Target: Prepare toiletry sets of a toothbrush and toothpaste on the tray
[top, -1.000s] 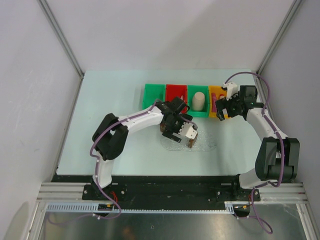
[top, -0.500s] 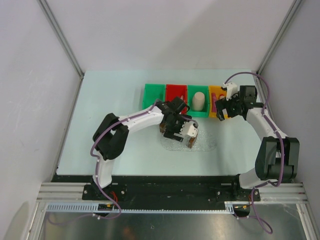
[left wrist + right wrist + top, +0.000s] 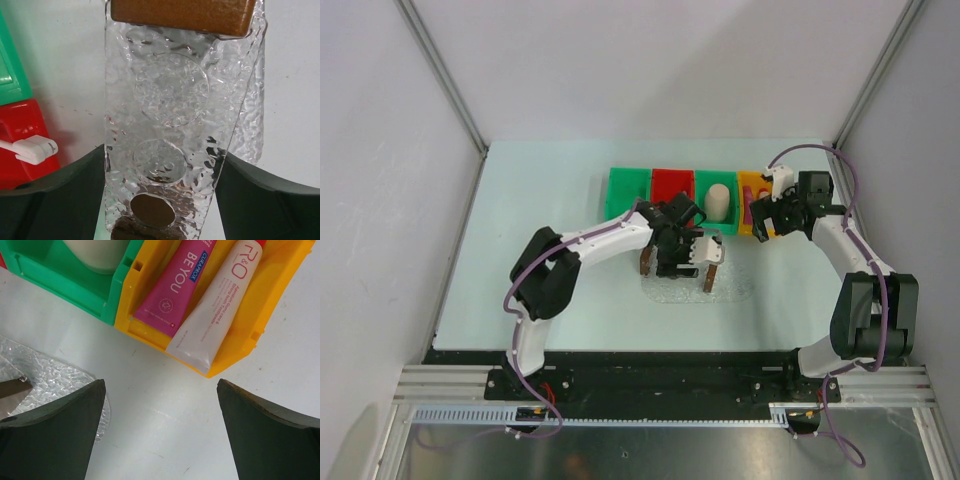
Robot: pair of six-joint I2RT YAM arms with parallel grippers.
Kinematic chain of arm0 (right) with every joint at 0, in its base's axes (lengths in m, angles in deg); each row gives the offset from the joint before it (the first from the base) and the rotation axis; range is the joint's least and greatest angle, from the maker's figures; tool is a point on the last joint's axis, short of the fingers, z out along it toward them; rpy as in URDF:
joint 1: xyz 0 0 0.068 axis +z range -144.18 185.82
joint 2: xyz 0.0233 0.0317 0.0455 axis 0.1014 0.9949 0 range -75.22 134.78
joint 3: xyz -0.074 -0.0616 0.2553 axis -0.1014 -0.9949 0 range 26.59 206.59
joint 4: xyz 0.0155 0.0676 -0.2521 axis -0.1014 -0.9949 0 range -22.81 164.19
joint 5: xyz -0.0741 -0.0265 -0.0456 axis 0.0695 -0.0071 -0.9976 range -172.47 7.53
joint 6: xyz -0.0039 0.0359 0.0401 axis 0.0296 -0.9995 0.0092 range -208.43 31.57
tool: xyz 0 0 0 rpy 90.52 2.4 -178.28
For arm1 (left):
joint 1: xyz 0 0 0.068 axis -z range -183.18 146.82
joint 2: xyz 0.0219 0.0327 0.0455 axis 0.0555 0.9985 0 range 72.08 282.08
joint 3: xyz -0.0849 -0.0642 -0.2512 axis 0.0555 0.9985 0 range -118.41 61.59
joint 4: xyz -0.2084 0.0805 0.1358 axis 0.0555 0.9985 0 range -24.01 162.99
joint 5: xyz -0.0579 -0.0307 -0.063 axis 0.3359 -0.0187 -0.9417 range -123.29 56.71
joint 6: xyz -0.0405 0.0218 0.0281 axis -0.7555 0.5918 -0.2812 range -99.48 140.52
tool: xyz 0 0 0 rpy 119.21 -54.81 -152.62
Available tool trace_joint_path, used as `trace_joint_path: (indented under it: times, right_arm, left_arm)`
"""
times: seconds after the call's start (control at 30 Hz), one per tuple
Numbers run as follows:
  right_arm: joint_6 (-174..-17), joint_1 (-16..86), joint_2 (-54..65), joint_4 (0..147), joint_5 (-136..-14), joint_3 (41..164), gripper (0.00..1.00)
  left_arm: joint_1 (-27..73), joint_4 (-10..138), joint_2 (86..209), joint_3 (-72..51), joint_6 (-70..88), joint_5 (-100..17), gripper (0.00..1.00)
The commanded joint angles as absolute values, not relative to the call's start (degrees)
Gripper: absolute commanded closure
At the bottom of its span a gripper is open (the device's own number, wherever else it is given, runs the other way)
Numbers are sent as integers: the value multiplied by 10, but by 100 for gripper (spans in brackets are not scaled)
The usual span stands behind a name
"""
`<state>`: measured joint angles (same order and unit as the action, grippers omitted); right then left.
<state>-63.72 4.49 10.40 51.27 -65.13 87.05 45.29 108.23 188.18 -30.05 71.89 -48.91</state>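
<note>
A clear holder with brown ends lies between my left gripper's fingers, whose jaws press on its two long edges; one brown end is at the top of that view. In the top view my left gripper sits over the clear tray, and the holder's brown ends show on either side. A white toothbrush head lies over the red bin. The magenta toothpaste lies in the yellow bin. My right gripper is open and empty over bare table just in front of that bin, as the top view also shows.
A row of bins stands behind the tray: green, red, green with a beige cup, then yellow. A white tube lies beside the magenta one. The tray's edge shows left of my right gripper.
My left gripper has turned with the clear holder, swinging its right end up and to the right. The right arm has hardly moved.
</note>
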Motion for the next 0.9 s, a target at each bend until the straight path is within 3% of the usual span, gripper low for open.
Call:
trace_joint_path:
  times: [0.0,0.23,0.87]
  right_arm:
    - [-628,50,106,512,-655,893,0]
    - [-628,54,108,512,-659,893,0]
    - [-625,56,107,513,-666,893,0]
  left_arm:
    - [471,1089,1879,-325,624,-489,25]
    - [498,1090,1889,-337,539,-422,30]
    - [525,1088,1882,-316,442,-346,30]
